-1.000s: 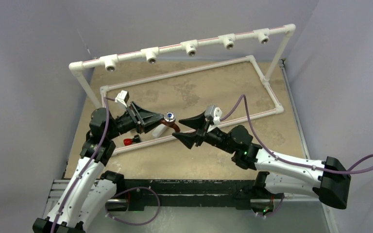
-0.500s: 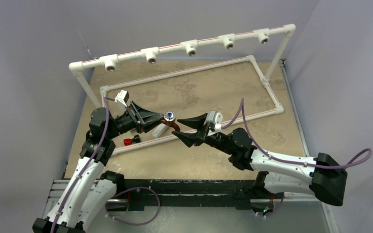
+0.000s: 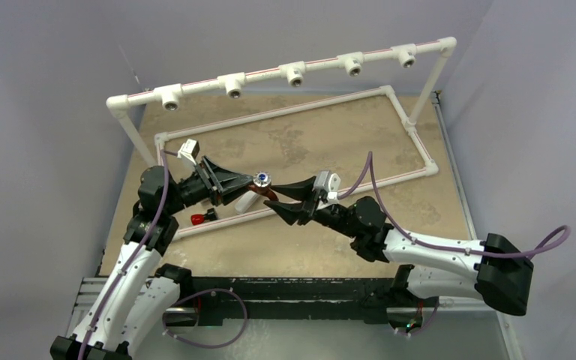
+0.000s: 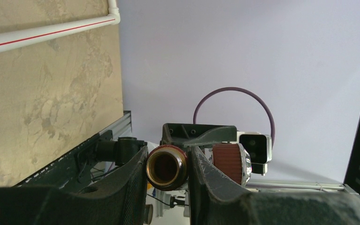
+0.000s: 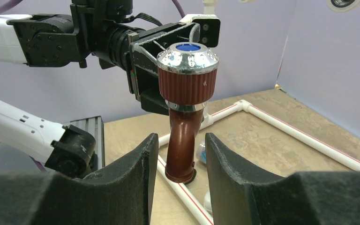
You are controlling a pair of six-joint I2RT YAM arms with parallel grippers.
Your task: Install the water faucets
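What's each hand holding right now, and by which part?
The left hand grips the water faucet by its open inlet end. The right hand straddles the spout without touching, holding nothing.

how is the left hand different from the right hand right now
Grip: the left hand is shut on the faucet. The right hand is open, its fingers flanking the spout with a gap on each side.
Approach: the left hand reaches in from the left, the right hand from the right, so their tips face each other.
Shared: both meet at the same faucet.
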